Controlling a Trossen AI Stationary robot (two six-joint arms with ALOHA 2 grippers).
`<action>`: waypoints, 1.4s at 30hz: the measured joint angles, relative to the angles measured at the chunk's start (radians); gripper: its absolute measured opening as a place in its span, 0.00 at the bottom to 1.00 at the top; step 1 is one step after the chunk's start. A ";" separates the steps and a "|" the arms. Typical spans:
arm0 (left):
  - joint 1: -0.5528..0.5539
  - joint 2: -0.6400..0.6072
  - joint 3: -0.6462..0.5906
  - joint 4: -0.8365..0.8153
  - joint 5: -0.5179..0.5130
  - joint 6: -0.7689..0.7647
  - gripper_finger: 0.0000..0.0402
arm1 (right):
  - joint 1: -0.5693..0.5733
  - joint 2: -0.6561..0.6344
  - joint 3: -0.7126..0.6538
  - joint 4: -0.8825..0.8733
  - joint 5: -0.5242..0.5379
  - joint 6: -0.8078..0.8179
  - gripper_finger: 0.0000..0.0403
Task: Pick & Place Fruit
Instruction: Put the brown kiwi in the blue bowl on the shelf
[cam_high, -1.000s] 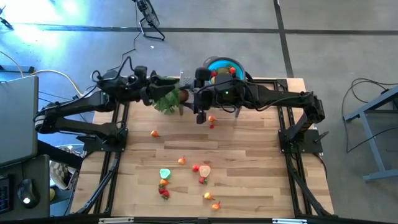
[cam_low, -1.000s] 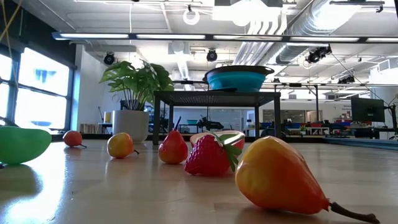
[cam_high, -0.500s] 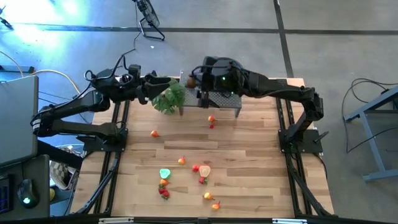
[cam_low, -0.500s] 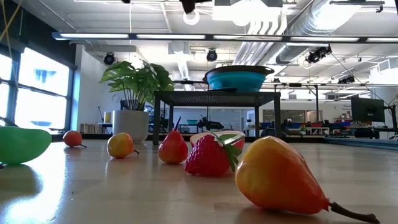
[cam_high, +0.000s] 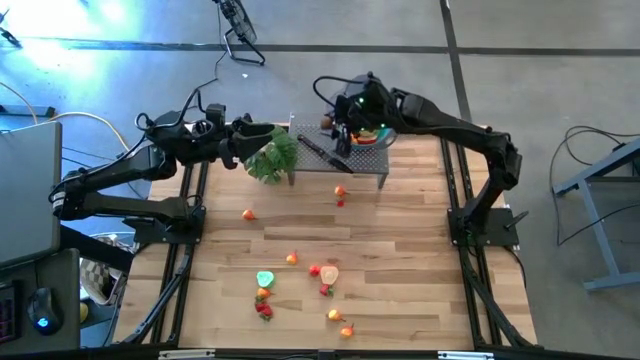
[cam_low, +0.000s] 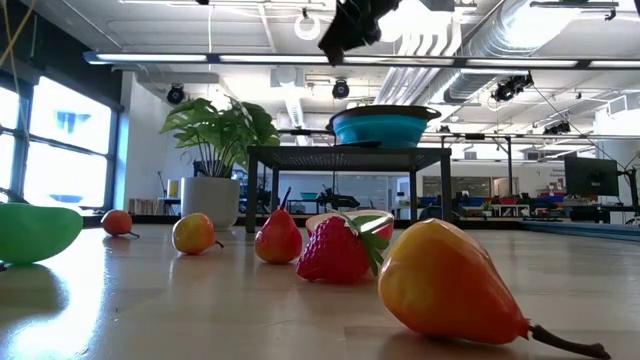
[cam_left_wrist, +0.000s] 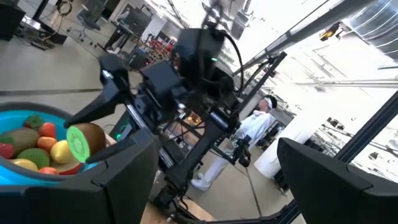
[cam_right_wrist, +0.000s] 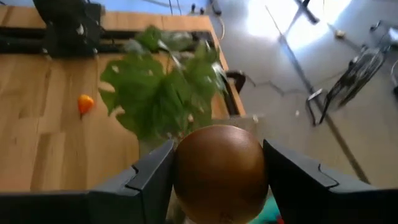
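Right pincer (cam_right_wrist: 217, 180) around kiwi (cam_right_wrist: 219, 173).

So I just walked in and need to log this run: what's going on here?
The right gripper holds a brown kiwi half up over the blue bowl on the small black stand at the back of the table. The bowl already holds several fruits. The left gripper waits open beside the leafy plant. More toy fruits lie scattered on the table.
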 joint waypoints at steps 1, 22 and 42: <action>0.000 0.000 0.000 0.000 0.000 0.000 0.80 | -0.011 0.000 0.000 -0.013 -0.007 0.000 0.54; 0.000 0.000 -0.001 0.000 -0.002 0.000 0.80 | -0.188 0.081 0.000 -0.125 -0.121 0.020 0.54; 0.000 0.000 -0.001 0.000 0.001 -0.003 0.80 | -0.259 0.148 0.000 -0.157 -0.111 0.018 0.55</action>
